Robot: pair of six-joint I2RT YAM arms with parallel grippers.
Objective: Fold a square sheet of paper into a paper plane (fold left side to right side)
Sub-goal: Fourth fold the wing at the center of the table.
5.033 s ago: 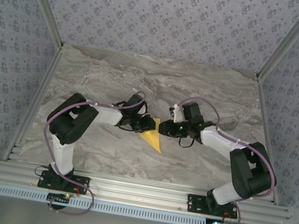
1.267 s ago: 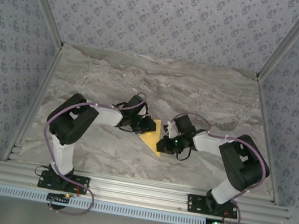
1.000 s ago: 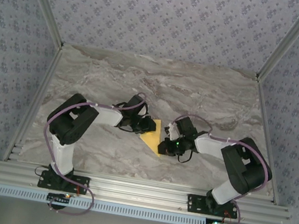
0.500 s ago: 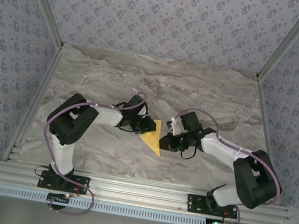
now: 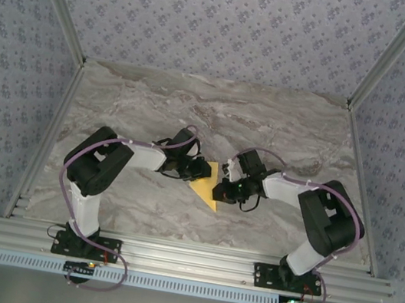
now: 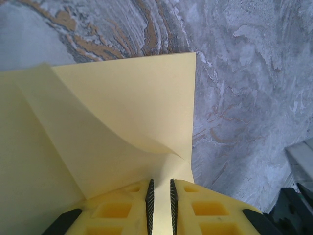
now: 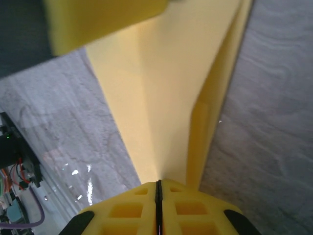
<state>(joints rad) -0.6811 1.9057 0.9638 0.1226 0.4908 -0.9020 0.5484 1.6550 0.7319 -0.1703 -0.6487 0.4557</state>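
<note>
Mustard paper plane, under left gripper, may crease crooked if the closed right gripper drags.

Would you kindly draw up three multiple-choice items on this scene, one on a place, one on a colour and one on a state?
1. Where does the sheet of paper lie?
A) between the left end effector and the right end effector
B) left of both
C) right of both

2. What colour is the sheet?
A) white
B) yellow
C) blue

3. How do the right end effector's jaws stand?
A) wide open
B) shut
C) half open

Answers:
1 A, the top view shows it between the two tips.
2 B, every view shows it yellow.
3 B, the right wrist view shows no gap between them.
</note>
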